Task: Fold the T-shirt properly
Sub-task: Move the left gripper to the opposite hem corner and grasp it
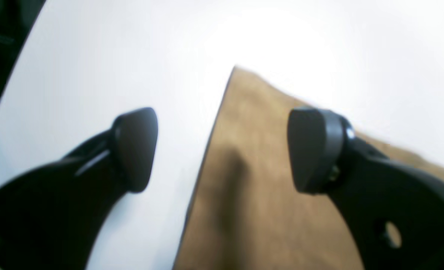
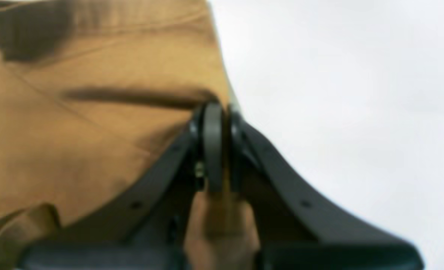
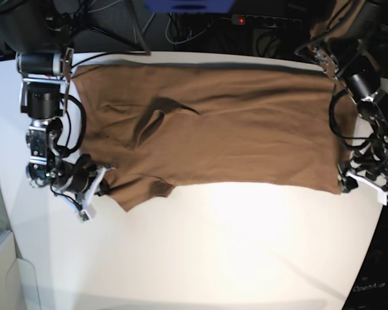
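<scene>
In the left wrist view the left gripper (image 1: 222, 150) hangs wide apart over a corner of the T-shirt (image 1: 267, 195), in the right wrist view the right gripper (image 2: 218, 146) pinches its edge, and the base view shows it flat on the table (image 3: 213, 258) (hardly folded yet).

tan t-shirt (image 3: 233, 129) lies spread sideways across the table's far half, faintly creased.

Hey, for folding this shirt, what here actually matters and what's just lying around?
Job: T-shirt; left gripper, open over a shirt corner; right gripper, shut on the T-shirt's edge.
Lying about: cables and power strip behind the white table.
</scene>
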Tool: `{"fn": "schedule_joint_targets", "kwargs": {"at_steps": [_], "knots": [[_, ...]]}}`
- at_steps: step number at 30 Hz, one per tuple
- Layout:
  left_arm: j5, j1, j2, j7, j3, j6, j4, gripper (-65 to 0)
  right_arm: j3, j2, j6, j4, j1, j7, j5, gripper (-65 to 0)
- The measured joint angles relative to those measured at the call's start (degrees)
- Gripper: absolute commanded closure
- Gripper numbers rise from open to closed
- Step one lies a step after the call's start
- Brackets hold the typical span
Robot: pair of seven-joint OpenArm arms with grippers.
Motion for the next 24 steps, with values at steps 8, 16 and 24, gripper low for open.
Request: {"fn": "schedule_joint_targets", "kwargs": {"at_steps": [8,16,24], "knots": [[0.1,-2.2,0.0,-11.4,5.3,0.2,-12.6,-51.7,0.0,0.8,0.0,0.0,-0.9,0.8,0.5,-1.5],[-0.2,-5.5,-1.1,-17.9,5.5,0.2,-21.5,-51.7,0.0,0.8,0.0,0.0,-0.9,0.9,0.4,-1.5],[-0.2,-7.2,-2.8,-19.5,5.5,0.2,-25.4,-51.7,0.0,0.8,0.0,0.0,-0.9,0.9,0.4,-1.6]]}}
